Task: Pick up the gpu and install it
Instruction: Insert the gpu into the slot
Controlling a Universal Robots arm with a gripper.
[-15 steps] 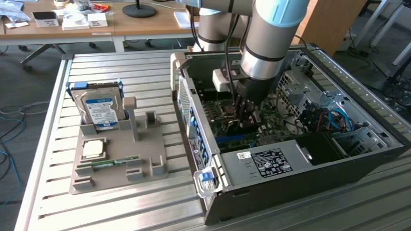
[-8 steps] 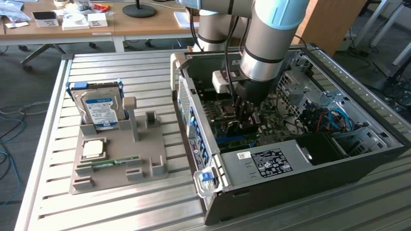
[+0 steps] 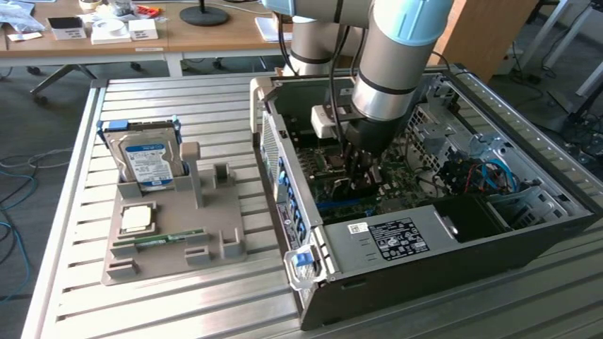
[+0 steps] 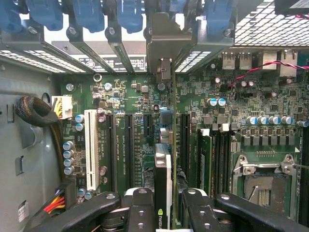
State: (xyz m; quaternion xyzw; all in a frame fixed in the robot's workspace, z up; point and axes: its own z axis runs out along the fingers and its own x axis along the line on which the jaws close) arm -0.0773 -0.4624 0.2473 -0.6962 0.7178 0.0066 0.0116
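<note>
The gpu (image 4: 163,186) shows edge-on in the wrist view, a thin dark card with a pale edge and a green logo. My gripper (image 4: 164,212) is shut on it, one black finger (image 4: 137,210) on each side. The card stands upright over the green motherboard (image 4: 120,96), lined up with a long slot between the black slots (image 4: 130,145) and the memory sticks (image 4: 205,159). Its pale metal bracket (image 4: 164,46) meets the rear slot openings. Whether the card is fully seated I cannot tell. In the exterior view my gripper (image 3: 363,173) is deep inside the open computer case (image 3: 527,244).
A grey fixture tray (image 3: 226,236) on the slatted table holds a hard drive (image 3: 146,159), a processor chip (image 3: 138,219) and a green memory stick (image 3: 160,240). The power supply (image 3: 396,240), drive cage (image 3: 471,152), cables (image 3: 490,176) and blue slot latches (image 4: 87,14) crowd the case.
</note>
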